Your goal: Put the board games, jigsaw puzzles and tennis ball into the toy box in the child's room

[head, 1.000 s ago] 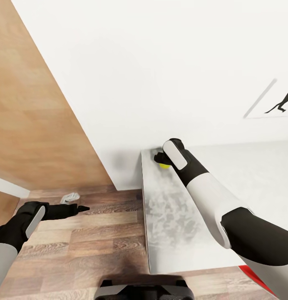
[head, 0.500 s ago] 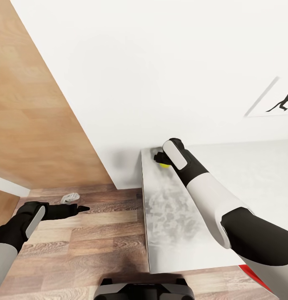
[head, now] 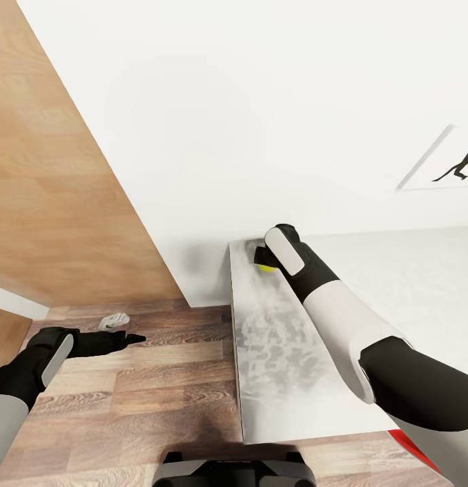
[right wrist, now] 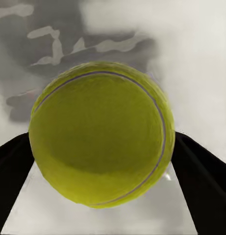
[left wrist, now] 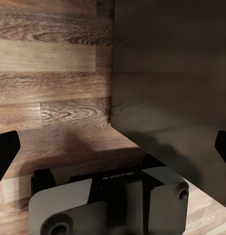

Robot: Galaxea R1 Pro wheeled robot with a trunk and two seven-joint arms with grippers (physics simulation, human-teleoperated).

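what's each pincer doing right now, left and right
Left pincer: open, holding nothing, over the wood floor.
Right pincer: fingers against both sides of the tennis ball, shut on it.

Right arm extends forward; its black two-fingered pincer [head: 262, 260] is clamped on the ball. Left arm is held low; its black pincer [head: 129, 338] has fingers spread.

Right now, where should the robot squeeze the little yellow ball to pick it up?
Across its widest middle. The tennis ball is round, so any opposite pair of sides works, and the right gripper's fingers already sit on either side of it, coming from above the table near the wall end.
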